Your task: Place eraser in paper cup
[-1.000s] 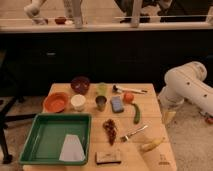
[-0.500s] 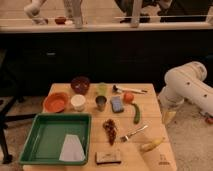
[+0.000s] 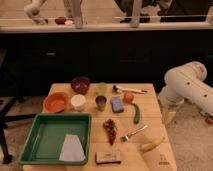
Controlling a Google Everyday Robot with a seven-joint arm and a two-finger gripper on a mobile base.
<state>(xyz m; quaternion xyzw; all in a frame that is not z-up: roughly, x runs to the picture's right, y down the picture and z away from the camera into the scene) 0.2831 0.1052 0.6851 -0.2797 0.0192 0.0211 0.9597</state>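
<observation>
Nothing is done yet. The eraser (image 3: 107,157) is seen lying at the near edge of the table (image 3: 150,107), well apart from the paper cup (image 3: 78,102). The gripper (image 3: 168,116) is held off the table's right side, spread wide, with nothing gripped. The cup's inside cannot be made out, and the arm is cut off at the right.

We read no text, labels or numbers anywhere. Small dark mark (image 3: 163,161) at the near right corner of the desk (image 3: 152,122): illegible. Nothing legible on the gripper (image 3: 168,117) hanging just off the desk's right edge.
</observation>
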